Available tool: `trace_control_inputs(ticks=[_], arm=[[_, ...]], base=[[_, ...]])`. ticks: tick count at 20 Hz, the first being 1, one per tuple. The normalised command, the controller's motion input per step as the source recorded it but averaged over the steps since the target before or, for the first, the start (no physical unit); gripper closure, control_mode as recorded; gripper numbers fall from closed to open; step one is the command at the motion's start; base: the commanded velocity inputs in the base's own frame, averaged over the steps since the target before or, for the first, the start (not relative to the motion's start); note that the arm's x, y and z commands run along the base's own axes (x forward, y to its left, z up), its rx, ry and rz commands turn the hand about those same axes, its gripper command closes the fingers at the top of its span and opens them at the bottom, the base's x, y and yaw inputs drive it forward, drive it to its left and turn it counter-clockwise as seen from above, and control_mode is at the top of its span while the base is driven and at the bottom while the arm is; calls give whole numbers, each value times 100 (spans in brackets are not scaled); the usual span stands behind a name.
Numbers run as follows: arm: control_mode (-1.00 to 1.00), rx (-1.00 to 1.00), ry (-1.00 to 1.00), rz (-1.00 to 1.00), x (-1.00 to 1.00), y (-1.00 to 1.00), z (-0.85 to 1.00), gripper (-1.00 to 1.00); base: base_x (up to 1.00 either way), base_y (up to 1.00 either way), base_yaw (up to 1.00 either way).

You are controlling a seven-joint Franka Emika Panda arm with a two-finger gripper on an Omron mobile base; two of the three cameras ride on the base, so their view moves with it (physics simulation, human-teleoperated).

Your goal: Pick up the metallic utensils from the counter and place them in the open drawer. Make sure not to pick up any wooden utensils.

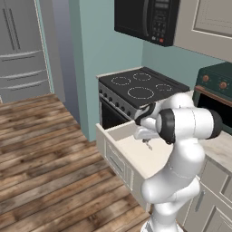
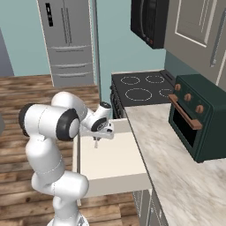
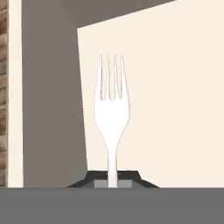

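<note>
A pale silver fork [image 3: 112, 105], one of the metallic utensils, is held roughly level with its thin handle pinched in my gripper [image 3: 113, 183], which is shut on it. The gripper [image 1: 147, 144] hovers over the far end of the open drawer [image 1: 105, 136], a wide cream drawer with a pale plain floor [image 3: 175, 109]. From the other side, the gripper [image 2: 96, 142] sits above the drawer's back left part [image 2: 112, 161]. The beige marbled counter [image 2: 176, 150] runs to the right of the drawer. The wooden utensils are out of view.
A black stove [image 1: 140, 86] stands just beyond the drawer. A dark green toaster oven [image 2: 194, 114] sits on the counter, a microwave [image 1: 145, 20] hangs above the stove, and a grey fridge [image 2: 68, 39] stands across the wooden floor.
</note>
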Motion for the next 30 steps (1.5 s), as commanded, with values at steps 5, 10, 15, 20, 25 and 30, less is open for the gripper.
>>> trace_control_inputs(ticks=[5, 10, 15, 20, 25, 30], arm=[[-100, -11, 2, 0, 18, -28, -24, 100], [-100, -7, 0, 0, 9, -15, -47, 100], [-100, -4, -7, 0, 7, -11, -31, 100], [-100, -3, -12, 0, 24, -17, -13, 100], [-100, -3, -10, 0, 36, -17, -11, 100], [-100, -2, -6, 0, 22, -3, -19, 100]], base=[[0, 0, 0], [0, 0, 0], [0, 0, 0], [0, 0, 0], [0, 0, 0], [0, 0, 0]])
